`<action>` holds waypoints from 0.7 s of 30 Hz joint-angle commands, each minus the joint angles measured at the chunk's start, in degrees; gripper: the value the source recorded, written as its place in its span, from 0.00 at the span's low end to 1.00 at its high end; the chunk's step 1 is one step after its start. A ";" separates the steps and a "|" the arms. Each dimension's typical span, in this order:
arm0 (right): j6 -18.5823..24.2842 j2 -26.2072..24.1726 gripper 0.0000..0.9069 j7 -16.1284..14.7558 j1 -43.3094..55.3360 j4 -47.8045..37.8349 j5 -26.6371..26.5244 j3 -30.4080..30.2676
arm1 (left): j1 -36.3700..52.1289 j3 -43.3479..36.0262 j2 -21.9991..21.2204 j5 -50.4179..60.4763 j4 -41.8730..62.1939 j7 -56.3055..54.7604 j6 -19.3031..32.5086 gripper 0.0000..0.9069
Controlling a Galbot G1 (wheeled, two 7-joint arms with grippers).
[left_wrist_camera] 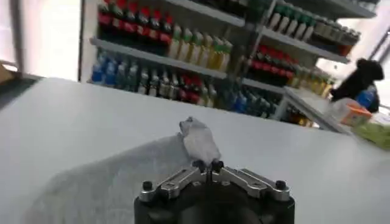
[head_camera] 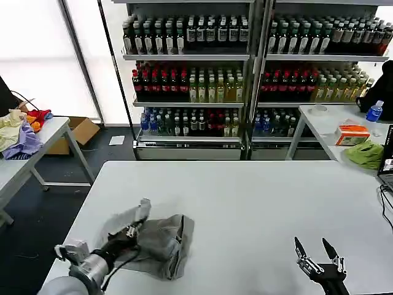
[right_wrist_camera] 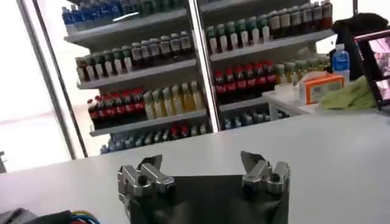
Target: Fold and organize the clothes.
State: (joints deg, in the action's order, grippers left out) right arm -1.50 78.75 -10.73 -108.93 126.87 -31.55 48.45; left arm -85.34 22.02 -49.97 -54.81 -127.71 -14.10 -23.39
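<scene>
We see the grey shirt (head_camera: 161, 241) bunched on the white table (head_camera: 258, 203), near its front left corner. Left gripper (head_camera: 136, 226) has its fingers pinched together on a raised fold of the shirt (left_wrist_camera: 200, 141). Right gripper (head_camera: 317, 252) hovers over the table's front right, fingers spread wide, holding nothing.

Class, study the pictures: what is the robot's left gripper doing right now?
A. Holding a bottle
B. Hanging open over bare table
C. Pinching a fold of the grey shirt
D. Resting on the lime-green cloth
C: the left gripper is shut on a raised fold of the grey shirt.
</scene>
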 commanded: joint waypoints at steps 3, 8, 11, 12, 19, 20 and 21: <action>-0.32 0.56 1.00 -0.20 -0.45 1.41 0.01 0.02 | 6.23 -16.25 -2.24 9.79 3.62 1.07 -0.83 0.27; -0.16 0.37 1.00 -0.17 -0.38 0.65 -0.14 0.43 | 5.95 -17.03 -2.09 9.89 2.20 1.28 -2.80 1.00; -0.18 0.55 1.00 -0.33 -0.12 0.69 -0.16 0.11 | 5.49 -14.34 -1.87 9.49 0.07 1.06 -2.99 1.00; -0.18 0.63 1.00 -0.31 0.00 0.65 -0.08 -0.03 | 4.98 -12.92 -1.72 9.06 -1.15 1.01 -3.08 1.00; -0.19 0.50 1.00 -0.31 0.38 0.49 -0.19 -0.60 | 3.07 6.95 -0.69 0.95 -13.29 -2.59 -4.63 1.00; -0.20 0.43 1.00 -0.29 0.44 0.48 -0.15 -0.65 | 3.02 10.11 -0.67 0.57 -13.56 -2.00 -4.53 1.00; -0.20 0.35 1.00 -0.27 0.53 0.48 -0.14 -0.66 | 2.86 13.14 -0.59 0.33 -13.38 -1.46 -4.57 1.00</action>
State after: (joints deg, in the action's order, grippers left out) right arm -1.64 78.95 -10.95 -108.33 127.17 -31.64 47.87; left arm -82.24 17.96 -50.67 -50.72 -133.47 -14.55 -27.01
